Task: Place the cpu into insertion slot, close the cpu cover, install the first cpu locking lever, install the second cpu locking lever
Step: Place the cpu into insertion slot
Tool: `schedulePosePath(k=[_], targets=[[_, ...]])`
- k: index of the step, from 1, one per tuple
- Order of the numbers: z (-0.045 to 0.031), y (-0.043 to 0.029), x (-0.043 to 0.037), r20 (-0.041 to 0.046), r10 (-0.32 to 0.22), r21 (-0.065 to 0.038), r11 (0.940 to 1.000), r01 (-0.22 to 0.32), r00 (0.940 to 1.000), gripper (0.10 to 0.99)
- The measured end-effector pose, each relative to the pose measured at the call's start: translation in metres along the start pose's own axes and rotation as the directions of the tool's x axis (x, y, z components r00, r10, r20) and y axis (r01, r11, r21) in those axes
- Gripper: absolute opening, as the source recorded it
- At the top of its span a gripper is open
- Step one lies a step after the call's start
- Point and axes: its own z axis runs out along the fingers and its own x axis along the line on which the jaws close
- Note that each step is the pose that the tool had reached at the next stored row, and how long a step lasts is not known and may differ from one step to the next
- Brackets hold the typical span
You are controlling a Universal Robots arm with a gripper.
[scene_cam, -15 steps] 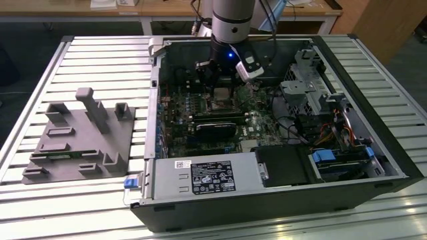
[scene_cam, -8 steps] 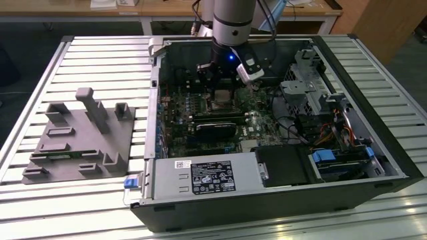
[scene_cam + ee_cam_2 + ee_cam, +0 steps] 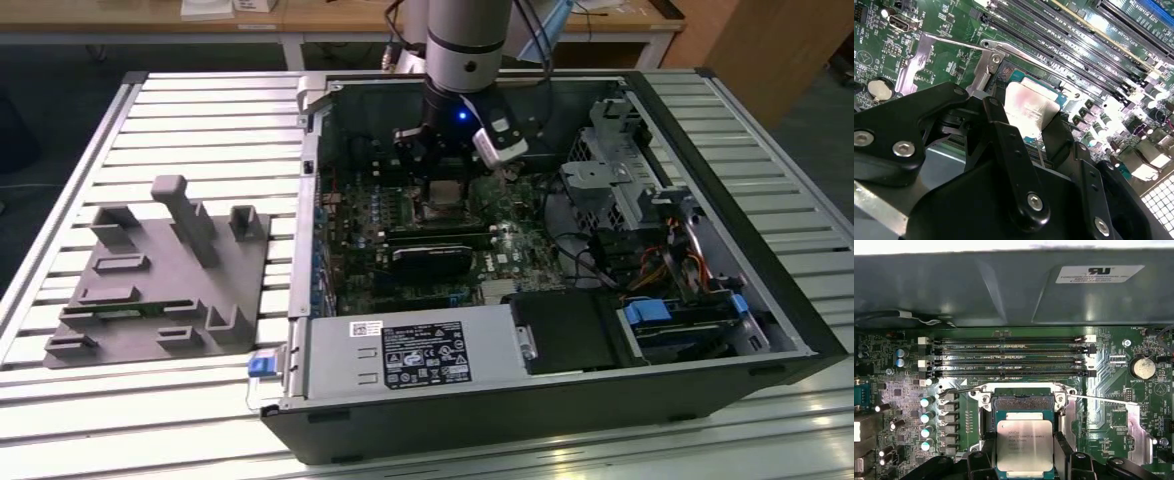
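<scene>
Clamping the flat, silvery-grey square cpu (image 3: 1025, 440), the end effector (image 3: 1025, 456) holds it over the insertion slot (image 3: 1024, 402).

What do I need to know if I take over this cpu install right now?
Gripper: shut on the cpu, gripping two opposite edges.
Cpu: metal top up, held just over the insertion slot. Part of the slot's dark centre shows past its edge, so it does not look seated.
Done: the cpu is in the grip at the slot.
Left: seating it, then every closing and locking step.
</scene>
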Motion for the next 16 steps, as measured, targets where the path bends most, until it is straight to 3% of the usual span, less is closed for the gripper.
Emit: schedulePosePath(k=[8,16], targets=[[0.0007,0.0,0.0,0.0001,0.109,-0.002,0.9941,-0.109,0.9941,0.541],[0.0012,0.0,0.0,0.0,0.216,-0.003,0.9763,-0.216,0.9763,0.541]])
